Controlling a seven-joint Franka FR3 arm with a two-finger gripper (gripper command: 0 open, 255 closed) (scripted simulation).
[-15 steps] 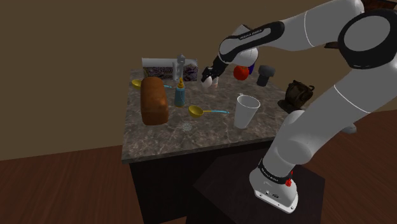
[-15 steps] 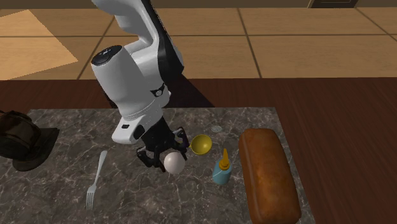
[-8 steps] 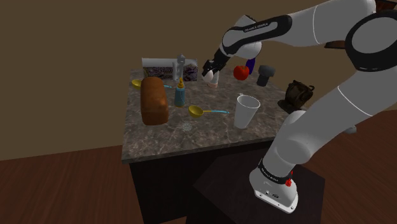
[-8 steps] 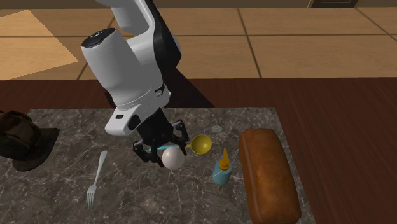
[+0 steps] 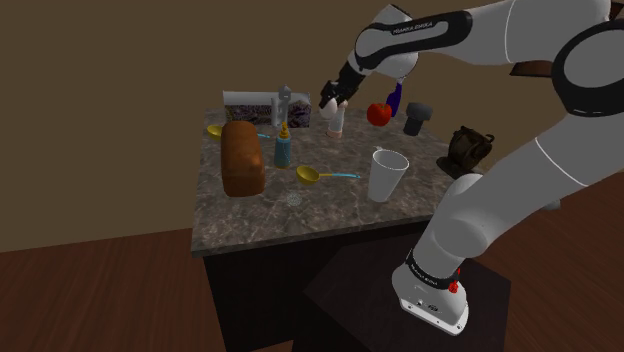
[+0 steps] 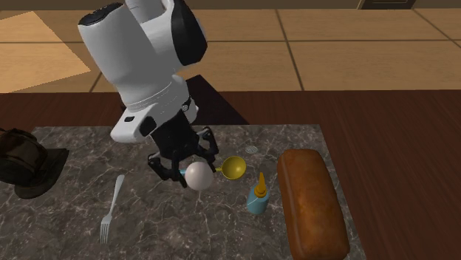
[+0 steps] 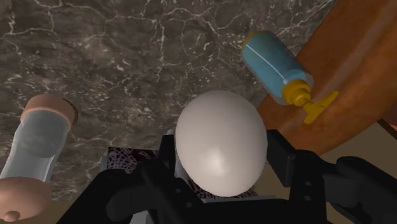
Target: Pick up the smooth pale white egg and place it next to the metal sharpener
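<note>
- Holding the egg (image 7: 221, 139) in my gripper (image 7: 222, 167): both black fingers (image 7: 287, 159) press its sides, so the jaws are narrow and closed on the shell. The egg hangs clear of the marble counter (image 7: 127, 51).
- As I judge it, the pick-up is done and the step in hand is carrying the egg to the sharpener.
- Under my hand, to one side of the egg, a blue bottle (image 7: 277, 63) with a yellow cap stands just beside a brown loaf (image 7: 356, 76). To the other side is a clear tube with pinkish ends (image 7: 35, 143).
- In the second exterior view, the bowl of a yellow spoon (image 6: 234, 168) sits near the egg, and a fork (image 6: 111, 210) lies well apart toward that view's left.
- Farther off, toward the shoulder view's right, are a white cup (image 5: 388, 175), a red round thing (image 5: 378, 113) and a dark grey object (image 5: 416, 118).
- I cannot tell which of these things is the sharpener.
- The next move calls for finding it, then travelling high enough to clear the bottle and cup.
- I should then lower the egg until it rests on bare marble just beside the sharpener, and open gently, since an egg is likely to roll.
</note>
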